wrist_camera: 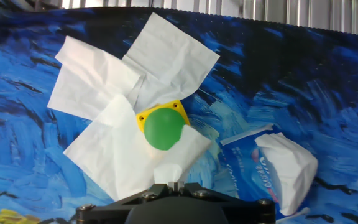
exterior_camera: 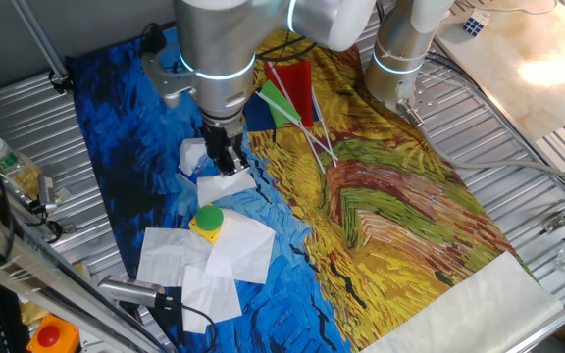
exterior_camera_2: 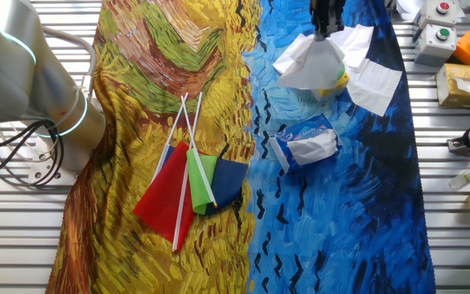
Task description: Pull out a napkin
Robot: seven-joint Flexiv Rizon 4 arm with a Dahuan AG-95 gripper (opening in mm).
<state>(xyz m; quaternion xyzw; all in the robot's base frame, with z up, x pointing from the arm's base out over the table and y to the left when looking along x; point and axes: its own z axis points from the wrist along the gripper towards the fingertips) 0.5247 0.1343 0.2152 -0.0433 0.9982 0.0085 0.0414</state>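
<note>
aloft, gripper pinching napkin

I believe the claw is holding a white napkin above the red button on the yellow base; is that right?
Not quite: the button is green, not red, as the hand view shows. The claw does hold a white napkin above it.

My 1 arm reaches over the table with its wrist pointing straight down, the silver link and its lit ring above the black gripper. I see the 2 fingers drawn together, pinching the napkin, which hangs off the cloth below them. In the hand view only the dark gripper base shows at the bottom edge, the fingertips meeting.
</note>
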